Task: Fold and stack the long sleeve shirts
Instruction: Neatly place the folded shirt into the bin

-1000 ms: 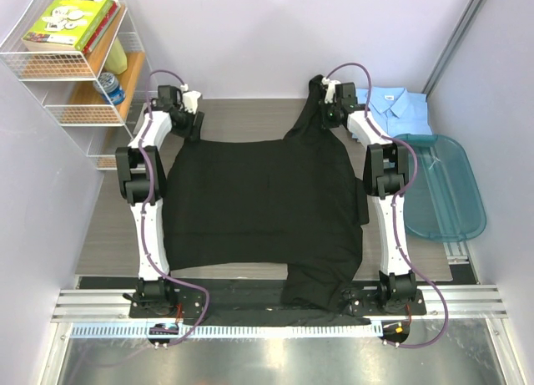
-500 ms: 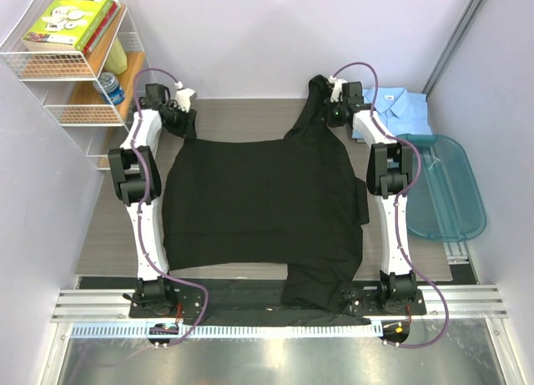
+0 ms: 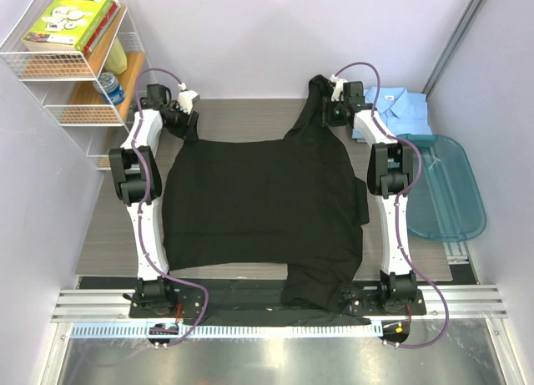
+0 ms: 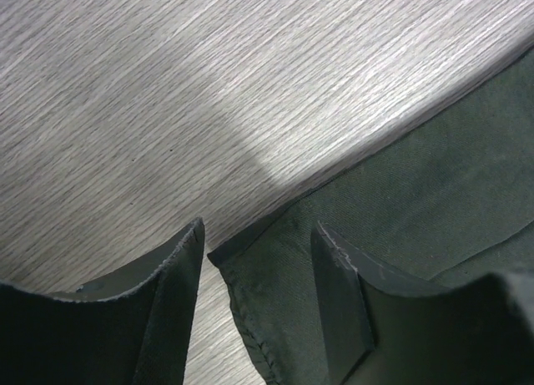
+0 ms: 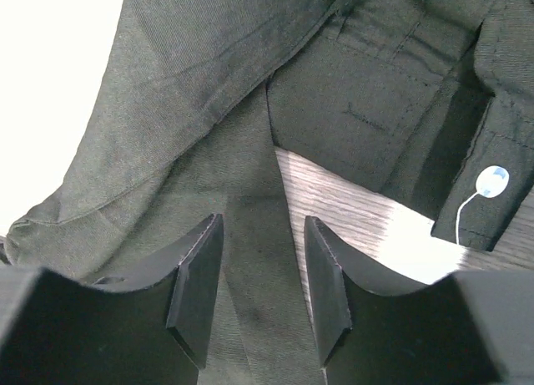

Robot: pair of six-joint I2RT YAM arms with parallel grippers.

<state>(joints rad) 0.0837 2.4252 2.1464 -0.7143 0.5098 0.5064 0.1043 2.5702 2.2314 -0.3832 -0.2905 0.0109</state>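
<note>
The black shirt (image 3: 259,201) lies spread flat on the worktop (image 3: 234,118). At its far-left corner the left end effector (image 4: 259,230) has its fingers apart, the cloth corner loose between them. At its far-right sleeve the right end effector (image 5: 263,222) is also apart, astride a cloth strip. The folded light blue shirt (image 3: 399,105) lies further right.

Two dark fingers (image 5: 193,289) rise from the bottom edge, standing apart, with a band of the black shirt (image 5: 209,93) running between them. Rumpled cloth fills the upper frame. At centre right a wedge of wood-grain counter (image 5: 359,226) shows beside a small pale button (image 5: 492,181).
</note>
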